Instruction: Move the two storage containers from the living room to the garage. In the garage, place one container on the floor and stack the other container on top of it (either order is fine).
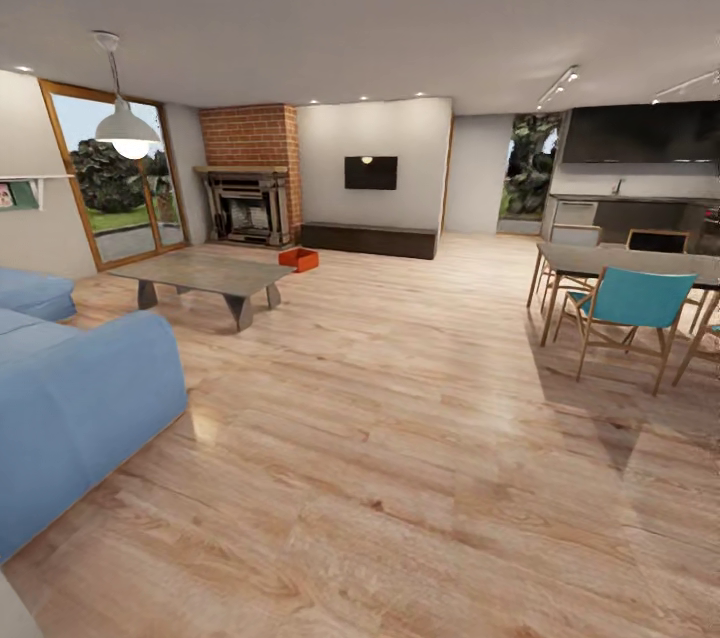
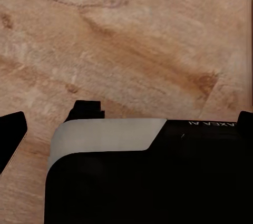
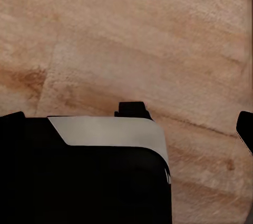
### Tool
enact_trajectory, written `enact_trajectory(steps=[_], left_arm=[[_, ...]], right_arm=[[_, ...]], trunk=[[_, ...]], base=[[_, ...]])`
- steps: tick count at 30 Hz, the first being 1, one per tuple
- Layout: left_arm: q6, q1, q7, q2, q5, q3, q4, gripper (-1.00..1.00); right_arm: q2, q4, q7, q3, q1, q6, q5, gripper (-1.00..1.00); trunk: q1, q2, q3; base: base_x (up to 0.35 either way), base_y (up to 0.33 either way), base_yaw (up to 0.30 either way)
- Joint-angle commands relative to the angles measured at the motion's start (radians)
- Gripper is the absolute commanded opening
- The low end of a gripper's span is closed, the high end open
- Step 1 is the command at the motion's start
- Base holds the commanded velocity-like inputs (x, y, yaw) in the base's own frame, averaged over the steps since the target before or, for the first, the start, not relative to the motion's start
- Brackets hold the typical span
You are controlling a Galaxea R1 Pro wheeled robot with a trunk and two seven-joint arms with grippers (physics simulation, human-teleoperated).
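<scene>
Left gripper [image 2: 129, 126] released, black fingertips [image 2: 11, 134] far apart at the edges of its wrist view, nothing between them; below, a black-and-white shell [image 2: 105, 134] of the robot over bare wood floor [image 2: 132, 34]. Right gripper [image 3: 128, 123] likewise spread and empty, one fingertip [image 3: 245, 129] plain, the other barely clear of the shell, same planks behind.

From the head view, far across the room: one orange-red bin [image 1: 298, 259], open top up, down on the wood floor. No second one sits with it. Just beside it, toward the camera, the far corner of a low grey table [image 1: 205, 273]. Behind it, the brick fireplace [image 1: 248, 208]; to its right along the wall, a long dark cabinet [image 1: 368, 240] with a black TV [image 1: 371, 172] mounted above. Left of the fireplace, wood-framed glass doors [image 1: 120, 178] and a white hanging lamp [image 1: 127, 128]. Nearer, at the left edge, a blue sofa [image 1: 70, 398]. Well apart on the right, a dining table [image 1: 620, 263] with a teal chair [image 1: 630, 303] pulled up to it. Wide open planks between camera and bin.
</scene>
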Motion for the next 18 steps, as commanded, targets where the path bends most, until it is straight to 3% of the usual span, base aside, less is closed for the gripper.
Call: enact_trajectory(steps=[1,18], left_arm=[[0.0,0.0,0.001,0.0,0.01,-0.003,0.0,1.0],[0.0,0.0,0.001,0.0,0.01,-0.003,0.0,1.0]], right_arm=[[0.001,0.003,-0.001,0.008,-0.001,-0.005,-0.008,1.0],[0.001,0.003,-0.001,0.008,-0.001,-0.006,-0.008,1.0]], trunk=[[0.001,-0.001,-0.001],[0.001,-0.001,-0.001]], base=[[0.32,0.0,-0.069],[0.32,0.0,-0.008]])
